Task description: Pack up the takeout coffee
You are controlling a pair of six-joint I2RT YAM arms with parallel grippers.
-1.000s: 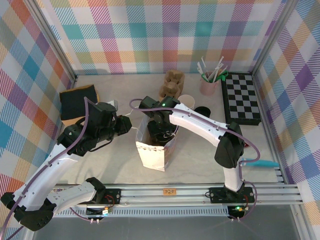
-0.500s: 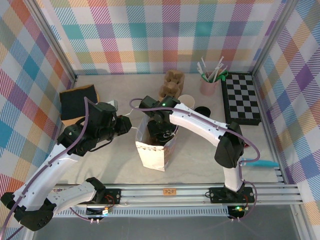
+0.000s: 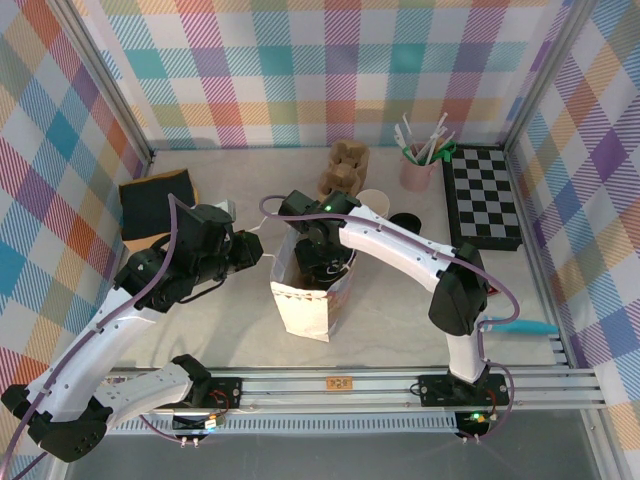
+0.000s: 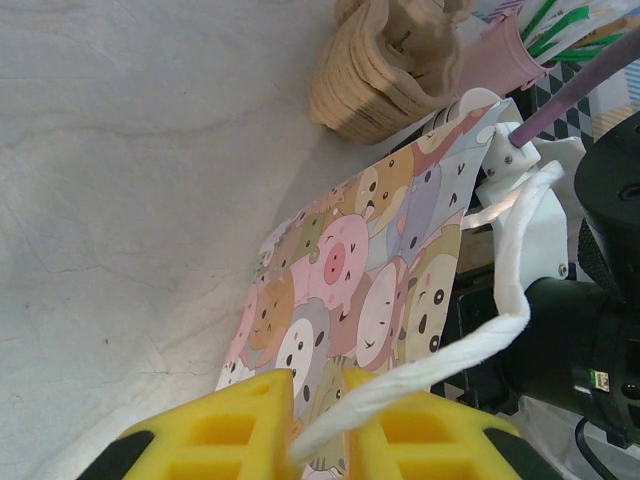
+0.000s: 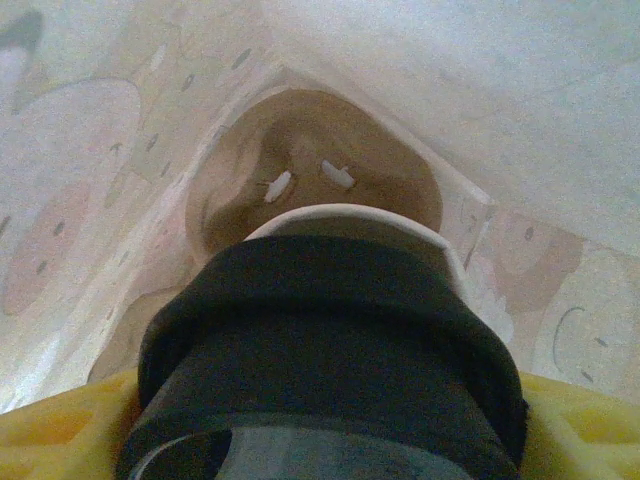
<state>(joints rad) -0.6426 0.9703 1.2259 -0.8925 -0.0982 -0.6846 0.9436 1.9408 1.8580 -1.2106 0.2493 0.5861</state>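
We find the takeout coffee (image 5: 320,330) down inside the paper bag (image 3: 305,310), gripped between the yellow fingers (image 5: 50,430) of the right gripper (image 5: 320,440). Its black lid sits so close to the wrist camera that the cup's lower body is hidden. The left gripper (image 4: 318,425) is pinched closed on the bag's white cord handle (image 4: 500,320), and the bag's print shows cartoon animal faces. The bag walls crowd both sides of the right gripper, with a brown pulp cup carrier just ahead, while bare table (image 4: 120,150) lies open beside the left gripper.
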